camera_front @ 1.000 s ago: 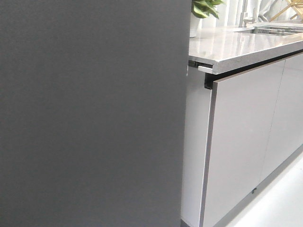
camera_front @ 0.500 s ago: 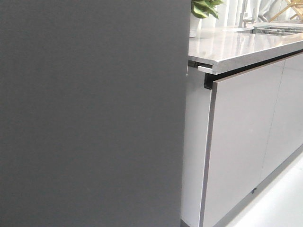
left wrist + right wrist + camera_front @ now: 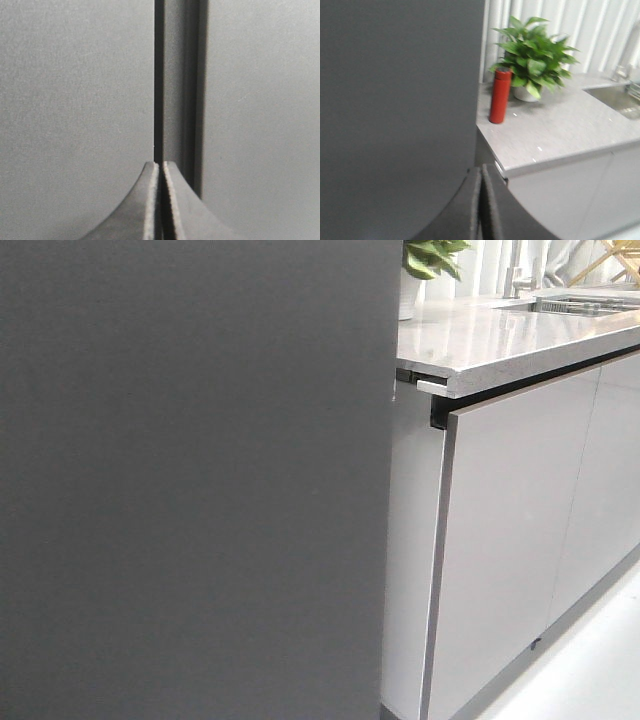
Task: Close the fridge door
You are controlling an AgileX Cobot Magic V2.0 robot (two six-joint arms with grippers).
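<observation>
Fridge door [image 3: 190, 480] fills frame, left gripper [image 3: 160, 172] and right gripper [image 3: 481, 175] pressed closed, empty.

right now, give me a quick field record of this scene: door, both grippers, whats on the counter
fridge door: dark grey panel, fills the left of the front view
left gripper: shut, empty, tips at a vertical seam between grey panels
right gripper: shut, empty, near the door's edge
countertop: holds red bottle, upright, and potted plant behind it
sink: far end of countertop
</observation>
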